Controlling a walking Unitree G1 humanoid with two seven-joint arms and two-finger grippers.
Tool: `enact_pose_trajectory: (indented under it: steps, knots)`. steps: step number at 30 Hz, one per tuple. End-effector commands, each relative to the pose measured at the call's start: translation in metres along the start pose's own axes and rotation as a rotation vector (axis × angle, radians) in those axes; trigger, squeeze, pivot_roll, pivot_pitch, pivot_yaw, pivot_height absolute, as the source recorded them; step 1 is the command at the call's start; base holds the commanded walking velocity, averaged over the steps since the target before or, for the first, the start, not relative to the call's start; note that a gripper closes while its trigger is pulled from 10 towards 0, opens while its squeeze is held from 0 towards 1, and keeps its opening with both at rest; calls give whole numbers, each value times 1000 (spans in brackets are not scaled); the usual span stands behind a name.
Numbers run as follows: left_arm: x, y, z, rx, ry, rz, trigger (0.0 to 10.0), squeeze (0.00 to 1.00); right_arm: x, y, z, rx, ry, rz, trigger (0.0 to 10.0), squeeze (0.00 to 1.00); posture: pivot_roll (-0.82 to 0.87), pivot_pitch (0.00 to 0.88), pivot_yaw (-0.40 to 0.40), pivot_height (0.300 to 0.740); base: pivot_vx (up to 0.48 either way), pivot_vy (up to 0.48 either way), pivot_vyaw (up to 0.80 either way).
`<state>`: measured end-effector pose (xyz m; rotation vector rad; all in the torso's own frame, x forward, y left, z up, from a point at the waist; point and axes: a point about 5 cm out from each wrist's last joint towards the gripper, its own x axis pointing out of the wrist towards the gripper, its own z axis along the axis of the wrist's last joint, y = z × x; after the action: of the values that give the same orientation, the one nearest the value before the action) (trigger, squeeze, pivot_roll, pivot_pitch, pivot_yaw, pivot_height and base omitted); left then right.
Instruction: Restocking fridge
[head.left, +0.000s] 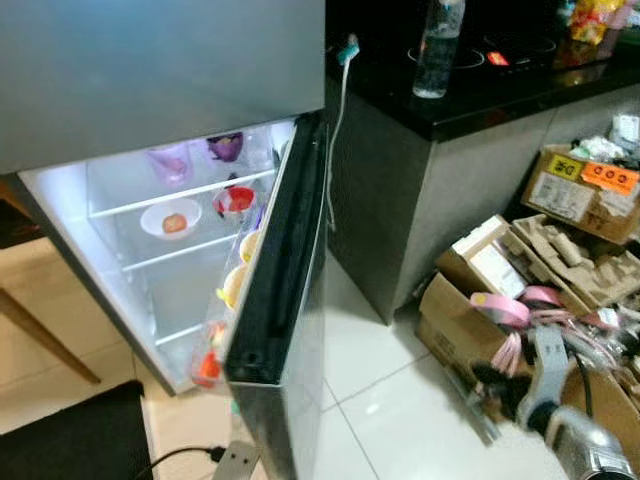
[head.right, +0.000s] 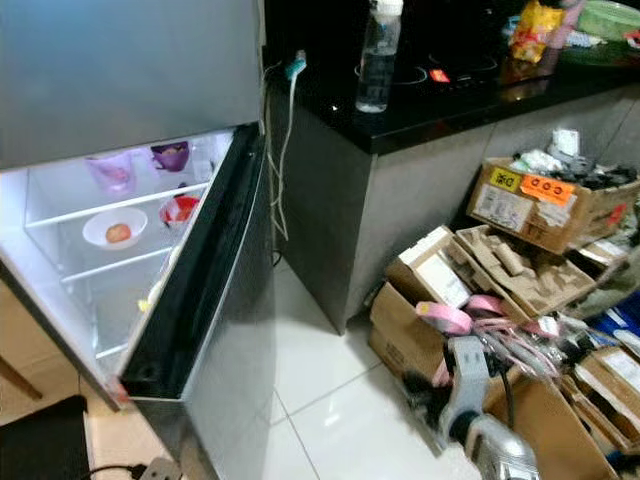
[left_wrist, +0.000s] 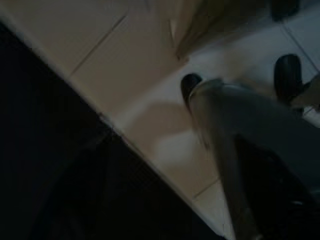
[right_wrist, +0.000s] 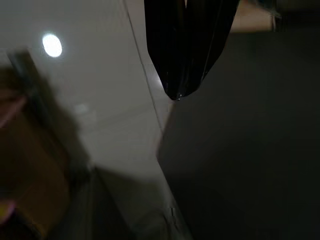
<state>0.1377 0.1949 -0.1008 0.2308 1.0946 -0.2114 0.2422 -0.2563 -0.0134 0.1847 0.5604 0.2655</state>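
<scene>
The fridge (head.left: 150, 70) stands at the left with its lower door (head.left: 285, 260) swung partly out toward me. On the lit shelves sit a white bowl (head.left: 170, 218) holding something red, two purple cups (head.left: 170, 162) and a red-and-white item (head.left: 234, 201). The door rack holds yellowish and red items (head.left: 232, 285), partly hidden by the door edge. My right gripper (right_wrist: 176, 94) hangs low over the tiled floor, in front of the cardboard boxes, with its two black fingers pressed together and nothing between them. In the left wrist view, dim floor tiles (left_wrist: 125, 75) and a dark mat (left_wrist: 60, 165) can be made out.
A black counter (head.left: 480, 90) with a water bottle (head.left: 437, 50) stands right of the fridge. Open cardboard boxes (head.left: 560, 260) full of clutter crowd the floor at the right. A dark mat (head.left: 70, 440) and a cable (head.left: 185, 455) lie by the fridge; white floor tiles (head.left: 380, 400) lie between.
</scene>
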Motion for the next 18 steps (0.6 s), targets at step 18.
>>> enact_pose_trajectory:
  steps: [18]
  knots:
    - [-2, 0, -12, 12, 45, -3, 10000, 0, -13, 9, -59, 27, 225, -79, 10000, 0, -62, 0, -11, 740, 0, 0, 753]
